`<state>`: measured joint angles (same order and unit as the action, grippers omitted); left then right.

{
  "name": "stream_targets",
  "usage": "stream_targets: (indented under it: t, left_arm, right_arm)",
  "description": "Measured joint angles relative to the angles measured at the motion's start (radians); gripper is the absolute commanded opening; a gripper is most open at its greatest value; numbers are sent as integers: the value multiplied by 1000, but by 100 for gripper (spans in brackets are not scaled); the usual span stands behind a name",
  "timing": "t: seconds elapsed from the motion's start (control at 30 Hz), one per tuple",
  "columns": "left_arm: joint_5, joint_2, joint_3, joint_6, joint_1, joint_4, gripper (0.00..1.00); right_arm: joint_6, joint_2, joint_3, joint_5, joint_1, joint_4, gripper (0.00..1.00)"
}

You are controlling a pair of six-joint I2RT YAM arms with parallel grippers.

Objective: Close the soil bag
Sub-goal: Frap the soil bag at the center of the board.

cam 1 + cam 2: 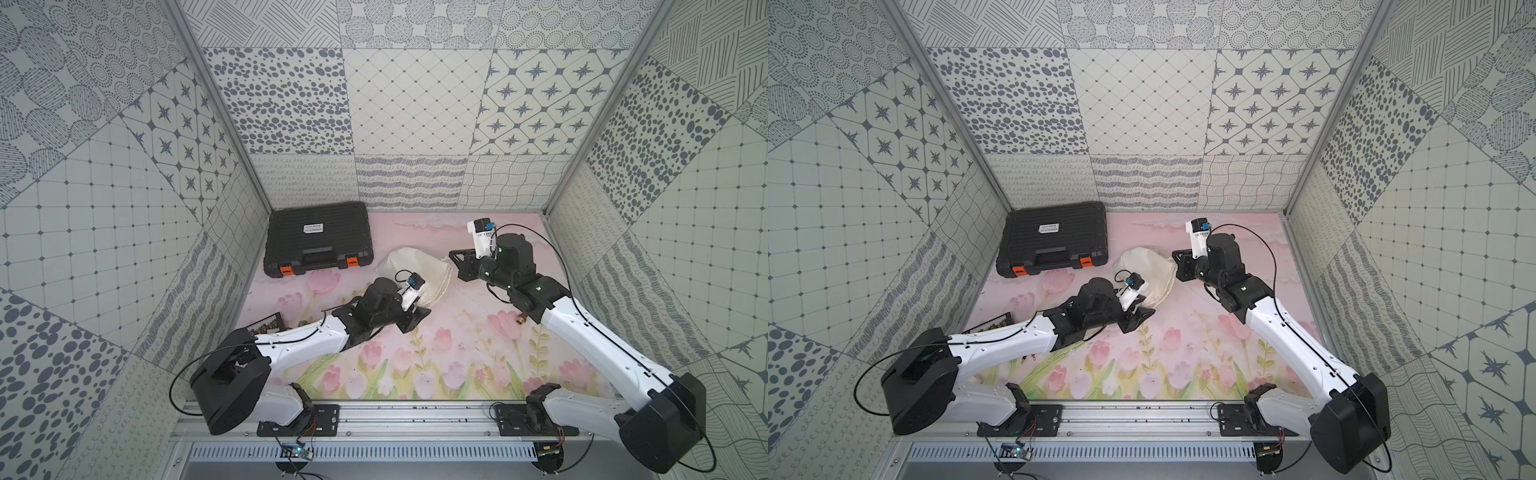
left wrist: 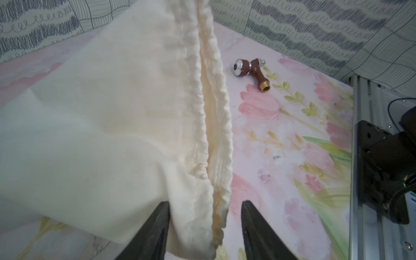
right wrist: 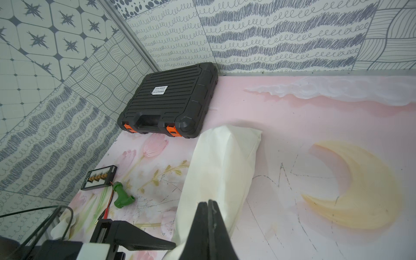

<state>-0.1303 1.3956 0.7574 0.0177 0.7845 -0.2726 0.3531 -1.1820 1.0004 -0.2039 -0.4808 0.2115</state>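
Observation:
The soil bag (image 1: 409,266) (image 1: 1148,268) is a cream cloth pouch lying on the flowered mat, its gathered mouth turned toward the arms. In the left wrist view my left gripper (image 2: 204,216) is open, and the mouth's puckered hem (image 2: 211,126) runs between its two black fingers (image 2: 159,225). From a top view the same gripper (image 1: 417,313) sits at the near end of the mouth. My right gripper (image 3: 208,203) (image 1: 454,258) is at the far corner of the mouth. Its jaws are pressed together, with pale bits of a thin cord in the seam. No loose cords trail beside the mouth.
A black ribbed case (image 1: 318,239) (image 3: 171,101) with orange latches lies at the back left. A brown tap fitting (image 2: 249,69) (image 1: 520,319) rests right of the bag. A green fitting (image 3: 122,198) and a black connector board (image 3: 100,177) lie at the left wall.

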Motion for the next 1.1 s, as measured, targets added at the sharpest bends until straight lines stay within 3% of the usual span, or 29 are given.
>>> stream_targets:
  t: [0.3, 0.63, 0.7, 0.8, 0.87, 1.1]
  left_arm:
    - [-60, 150, 142, 5, 6, -183, 59]
    - [-43, 284, 233, 13, 6, -359, 55]
    - [-35, 303, 245, 18, 6, -386, 48]
    - [-31, 327, 262, 33, 6, -418, 23]
    - [-32, 339, 266, 39, 6, -437, 13]
    - [-71, 342, 183, 38, 8, -516, 10]
  right_arm:
    - [43, 0, -19, -33, 0, -37, 0]
    - [64, 5, -51, -48, -2, -57, 0]
    - [67, 9, -54, -50, -2, -58, 0]
    - [68, 18, -55, -50, -2, -59, 0]
    - [68, 23, -55, -45, -2, -59, 0]
    - [67, 31, -55, 2, 4, -26, 0]
